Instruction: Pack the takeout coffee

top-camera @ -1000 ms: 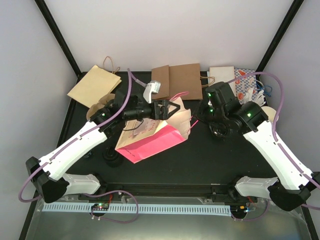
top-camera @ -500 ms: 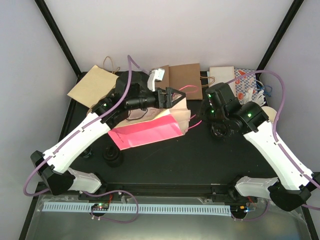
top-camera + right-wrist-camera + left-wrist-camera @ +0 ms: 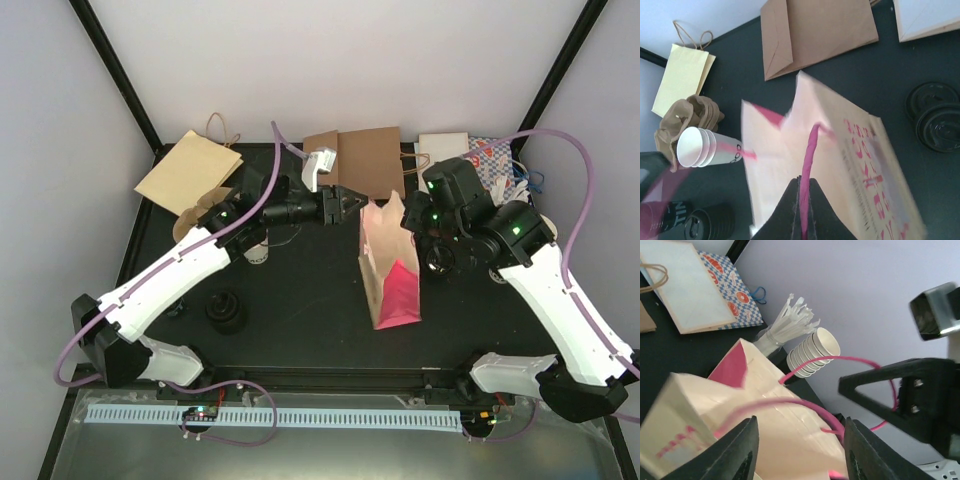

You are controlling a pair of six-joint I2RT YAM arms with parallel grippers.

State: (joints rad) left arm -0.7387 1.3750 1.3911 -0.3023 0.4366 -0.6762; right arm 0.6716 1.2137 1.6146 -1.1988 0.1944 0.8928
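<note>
Right end effector [image 3: 804, 182] pinches the bag handle [image 3: 810, 147], coffee cup [image 3: 707, 148] well apart; left end effector [image 3: 800, 424] spread.

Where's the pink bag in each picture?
Top external: the pink bag stands upright, right of centre.
Left wrist: it fills the lower left, close up.
Right wrist: it fills the centre and right.
Shared landmark: the brown paper bag lying flat behind it, in the top and right wrist views.
</note>
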